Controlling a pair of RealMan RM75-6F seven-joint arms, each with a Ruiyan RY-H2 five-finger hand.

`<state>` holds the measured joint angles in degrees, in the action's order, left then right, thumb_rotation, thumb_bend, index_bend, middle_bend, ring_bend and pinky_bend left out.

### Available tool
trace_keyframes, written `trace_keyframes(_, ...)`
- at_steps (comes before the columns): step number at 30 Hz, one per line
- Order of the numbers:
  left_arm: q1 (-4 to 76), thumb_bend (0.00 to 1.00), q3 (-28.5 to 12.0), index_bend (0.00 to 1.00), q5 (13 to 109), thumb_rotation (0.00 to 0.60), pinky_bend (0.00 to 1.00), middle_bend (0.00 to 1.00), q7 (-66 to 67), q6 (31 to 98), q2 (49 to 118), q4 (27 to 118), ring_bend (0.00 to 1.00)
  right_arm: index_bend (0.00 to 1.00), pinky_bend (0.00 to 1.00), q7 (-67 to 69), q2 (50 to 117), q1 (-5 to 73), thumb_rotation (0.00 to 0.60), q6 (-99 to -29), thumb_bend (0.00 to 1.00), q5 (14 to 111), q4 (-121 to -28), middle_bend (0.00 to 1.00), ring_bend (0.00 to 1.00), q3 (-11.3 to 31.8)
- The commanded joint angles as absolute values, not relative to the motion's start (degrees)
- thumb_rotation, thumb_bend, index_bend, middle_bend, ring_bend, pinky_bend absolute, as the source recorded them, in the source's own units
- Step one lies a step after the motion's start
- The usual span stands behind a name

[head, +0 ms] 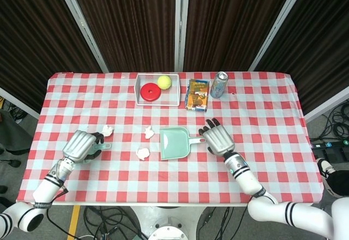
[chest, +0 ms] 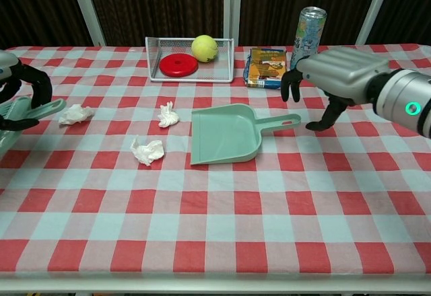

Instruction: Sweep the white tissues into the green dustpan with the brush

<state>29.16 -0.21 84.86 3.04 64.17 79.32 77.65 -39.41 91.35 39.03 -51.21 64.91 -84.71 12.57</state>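
Lying mid-frame, three tissues (chest: pixel 147 151) sit left of the dustpan (chest: pixel 223 134); the left hand (head: pixel 80 146) grips the brush (chest: pixel 32 112), the right hand (chest: pixel 330 74) hovers open over the handle, and might nudge the pan askew

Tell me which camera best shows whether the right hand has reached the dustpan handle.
The chest view. From the side, the right hand hovers above the dustpan handle with its fingers pointing down, not touching it. The head view looks straight down, so the right hand simply overlaps the handle's end and the height gap is hidden.
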Motion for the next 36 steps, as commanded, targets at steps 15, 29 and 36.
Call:
trace_keyframes(15,29.5,0.41,-0.7,0.54,85.3,0.600,0.88,0.56,3.5,63.8,79.4,78.0,0.77,0.42,0.19,-41.9,100.5,45.0,0.600,-51.5,0.17,59.5,-74.5,0.43,0.19,11.5)
trace_keyframes(29,29.8,0.41,-0.7,0.54,85.4,0.600,0.88,0.56,3.4,63.0,79.6,77.4,0.77,0.45,0.19,-42.1,101.4,46.6,0.600,-51.6,0.23,57.2,-73.2,0.45,0.21,10.6)
trace_keyframes(36,30.3,0.41,-0.9,0.54,85.6,0.600,0.88,0.56,2.3,62.4,79.6,76.4,0.77,0.57,0.22,-42.2,101.5,47.4,0.600,-52.1,0.30,56.7,-73.2,0.53,0.28,10.5)
